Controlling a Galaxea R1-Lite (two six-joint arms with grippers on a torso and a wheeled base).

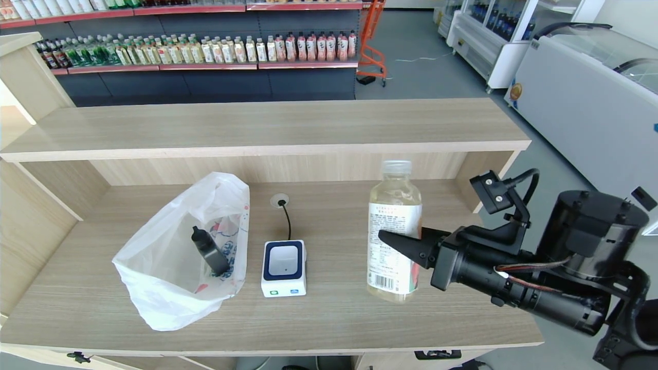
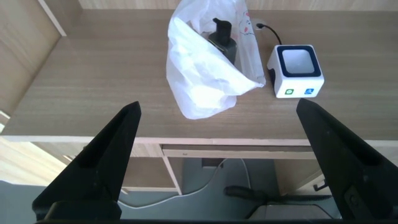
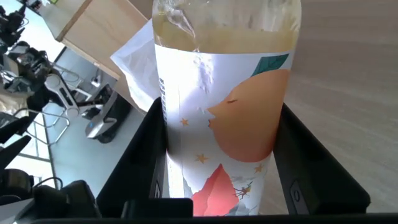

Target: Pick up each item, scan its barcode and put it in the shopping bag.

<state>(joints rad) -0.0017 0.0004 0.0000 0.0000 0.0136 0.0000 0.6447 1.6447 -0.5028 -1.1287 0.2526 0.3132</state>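
A clear bottle (image 1: 395, 231) of pale drink with a white label is held upright above the counter, right of the middle. My right gripper (image 1: 398, 241) is shut on its lower half from the right. In the right wrist view the bottle (image 3: 224, 124) sits tight between both fingers (image 3: 311, 162). The white and blue scanner (image 1: 284, 267) lies to its left, face up. Further left is the white shopping bag (image 1: 169, 257), mouth open, with a dark item (image 1: 208, 252) inside. My left gripper (image 2: 219, 109) is open and holds nothing, off the counter's front edge, facing the bag (image 2: 205, 74) and the scanner (image 2: 298, 70).
The scanner's black cable (image 1: 285, 216) runs back to a hole in the wooden counter (image 1: 334, 318). A raised ledge (image 1: 257, 128) walls off the back. Bare counter lies in front of the scanner and bottle. Store shelves and freezers stand beyond.
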